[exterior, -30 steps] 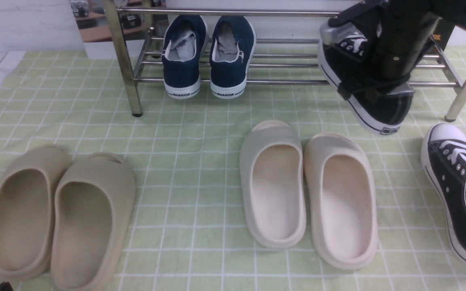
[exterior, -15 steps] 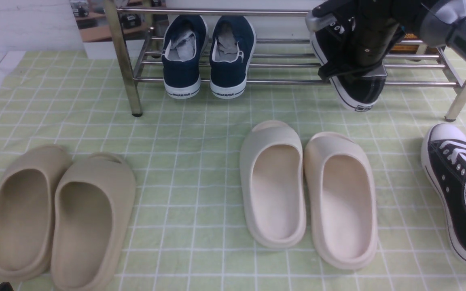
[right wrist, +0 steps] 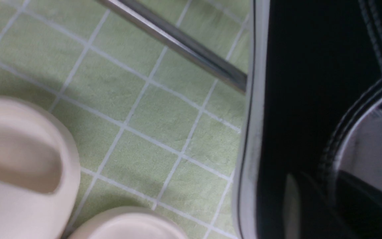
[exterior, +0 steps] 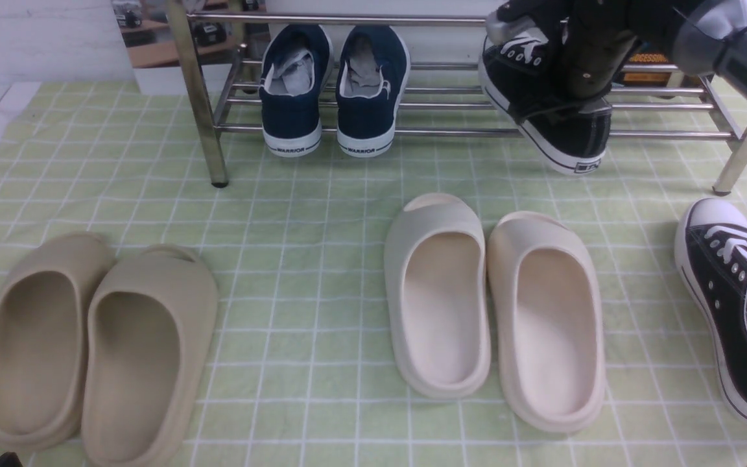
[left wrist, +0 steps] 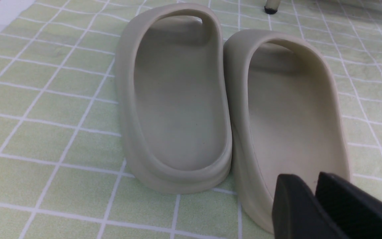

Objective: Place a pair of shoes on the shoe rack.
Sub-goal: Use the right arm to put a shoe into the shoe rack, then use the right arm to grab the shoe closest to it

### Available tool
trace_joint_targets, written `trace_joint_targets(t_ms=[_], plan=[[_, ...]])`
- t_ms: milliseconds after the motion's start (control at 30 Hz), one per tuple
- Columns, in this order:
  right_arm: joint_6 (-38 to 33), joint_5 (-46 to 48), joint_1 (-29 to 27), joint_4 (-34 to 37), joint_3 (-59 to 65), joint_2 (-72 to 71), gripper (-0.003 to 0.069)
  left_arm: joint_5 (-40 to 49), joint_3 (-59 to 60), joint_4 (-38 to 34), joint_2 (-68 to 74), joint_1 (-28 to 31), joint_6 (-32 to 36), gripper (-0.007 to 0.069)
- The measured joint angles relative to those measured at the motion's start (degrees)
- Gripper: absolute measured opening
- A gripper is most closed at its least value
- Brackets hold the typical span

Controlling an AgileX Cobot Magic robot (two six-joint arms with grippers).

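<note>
- Sneakers, front view: one black sneaker [exterior: 561, 123] lies aslant on the shoe rack [exterior: 451, 131] toward its right end, toe inward and heel overhanging the front tube. Its mate [exterior: 730, 305] lies on the green-checked tabletop [exterior: 321, 194], near the rack's right leg.
- Right claw [exterior: 584, 97] sits at the racked sneaker's heel opening. Whether it pinches the collar or stands free, we cannot tell.
- Rack contents: a navy pair [exterior: 334, 91] in the left part, plus the one black sneaker.
- Handling, our judgement: light; soft canvas upper, stiff rubber sole. We would take the mate by the heel collar wall and avoid the laces.
- Left wrist view: left claw [left wrist: 313, 199] hangs low beside the beige slides [left wrist: 177, 109], empty. Its tips are close side by side; whether they are fully pressed together, we cannot tell.
- Right wrist view: black canvas and grey lining fill the right part of the frame, and the sole edge crosses a rack tube. The cream slides [right wrist: 22, 159] lie nearby. The claw tips are unclear here.
</note>
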Motion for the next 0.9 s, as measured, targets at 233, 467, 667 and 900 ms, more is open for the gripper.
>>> trace_joint_targets(t_ms=[233,467,667,900], plan=[[0.0,8.2,0.0,1.4,-0.5,-6.2,0.0444,0.0,0.0,0.0,0.0,0.0,0.0,0.0126],[0.7,8.8,0.0,4.0,8.6,-18.2,0.0471,0.0,0.0,0.0,0.0,0.0,0.0,0.0133],[2.1,8.8,0.0,4.6,30.3,-32.2,0.0449,0.0,0.0,0.0,0.0,0.0,0.0,0.0135],[7.9,7.1,-4.3,4.7,56.3,-44.4,0.0424,0.0,0.0,0.0,0.0,0.0,0.0,0.0146]])
